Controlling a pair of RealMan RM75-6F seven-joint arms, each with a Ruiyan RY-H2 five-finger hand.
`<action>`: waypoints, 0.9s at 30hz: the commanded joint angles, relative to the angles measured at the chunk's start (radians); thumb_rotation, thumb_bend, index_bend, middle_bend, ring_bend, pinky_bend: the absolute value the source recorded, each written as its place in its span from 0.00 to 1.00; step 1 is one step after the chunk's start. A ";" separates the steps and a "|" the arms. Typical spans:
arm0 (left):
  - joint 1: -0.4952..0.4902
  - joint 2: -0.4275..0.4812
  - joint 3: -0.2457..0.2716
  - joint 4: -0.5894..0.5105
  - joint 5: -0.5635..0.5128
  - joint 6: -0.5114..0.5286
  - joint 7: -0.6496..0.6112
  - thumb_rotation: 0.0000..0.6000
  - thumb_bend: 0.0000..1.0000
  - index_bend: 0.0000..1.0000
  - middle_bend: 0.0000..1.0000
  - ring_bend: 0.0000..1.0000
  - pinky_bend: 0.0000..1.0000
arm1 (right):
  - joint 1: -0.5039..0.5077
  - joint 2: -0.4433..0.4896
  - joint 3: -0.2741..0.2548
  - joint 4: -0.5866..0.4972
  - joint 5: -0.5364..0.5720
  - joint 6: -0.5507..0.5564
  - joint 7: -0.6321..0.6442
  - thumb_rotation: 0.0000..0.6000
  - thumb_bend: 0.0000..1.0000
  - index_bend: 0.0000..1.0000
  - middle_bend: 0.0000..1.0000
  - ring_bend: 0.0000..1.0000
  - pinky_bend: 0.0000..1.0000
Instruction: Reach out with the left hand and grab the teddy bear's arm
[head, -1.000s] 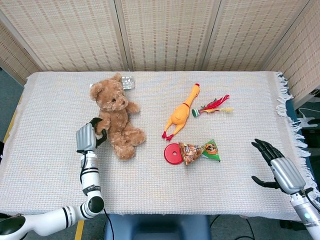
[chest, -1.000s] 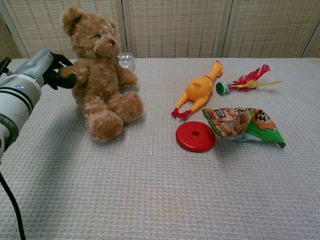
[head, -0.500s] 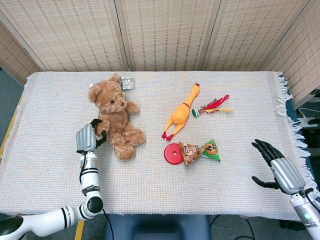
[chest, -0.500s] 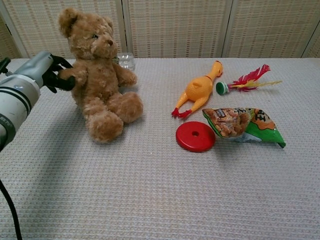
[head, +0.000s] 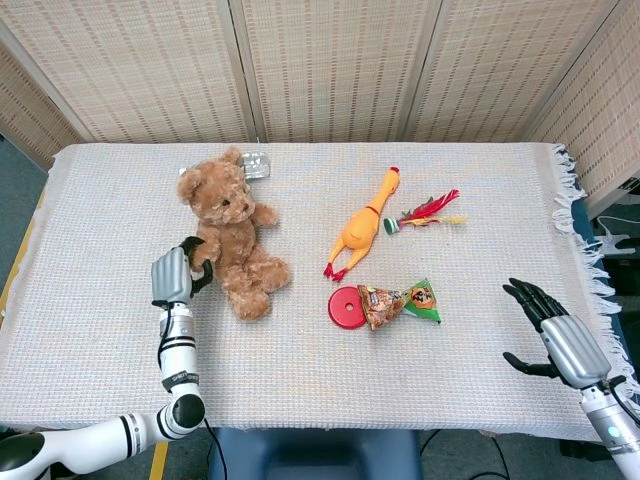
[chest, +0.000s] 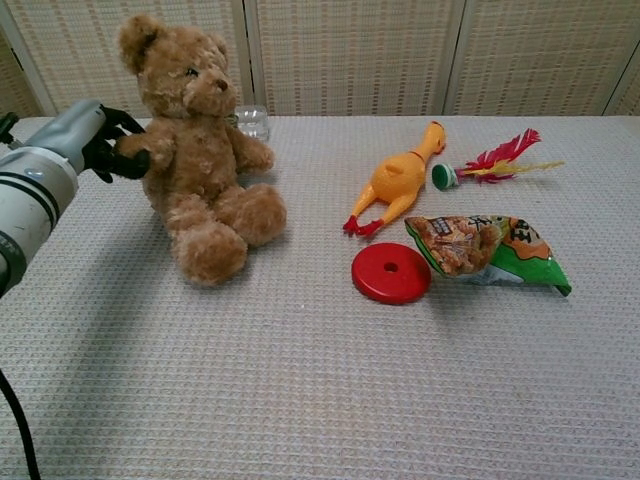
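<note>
Woven screens back the cloth-covered desk (head: 100, 200). Teddy bear (head: 232, 243) sits upright at desk's left side. Left robot hand (head: 175, 272) has dark fingers closed around the bear's arm (chest: 138, 150). Right robot hand (head: 555, 335) hangs at right edge, fingers spread, holding nothing.
</note>
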 joint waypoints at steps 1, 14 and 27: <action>-0.004 -0.008 0.004 0.015 0.043 0.020 -0.029 1.00 0.54 0.42 0.47 0.37 0.43 | 0.000 0.000 0.000 0.000 0.000 0.000 -0.001 1.00 0.11 0.00 0.00 0.00 0.15; 0.011 -0.001 0.023 0.005 0.055 0.007 -0.030 1.00 0.54 0.44 0.48 0.37 0.43 | 0.000 0.000 -0.001 -0.002 -0.001 0.000 0.000 1.00 0.11 0.00 0.00 0.00 0.15; 0.119 0.238 0.228 -0.068 0.324 -0.003 -0.093 1.00 0.45 0.03 0.06 0.08 0.35 | -0.004 0.000 0.003 0.000 0.001 0.008 0.000 1.00 0.11 0.00 0.00 0.00 0.15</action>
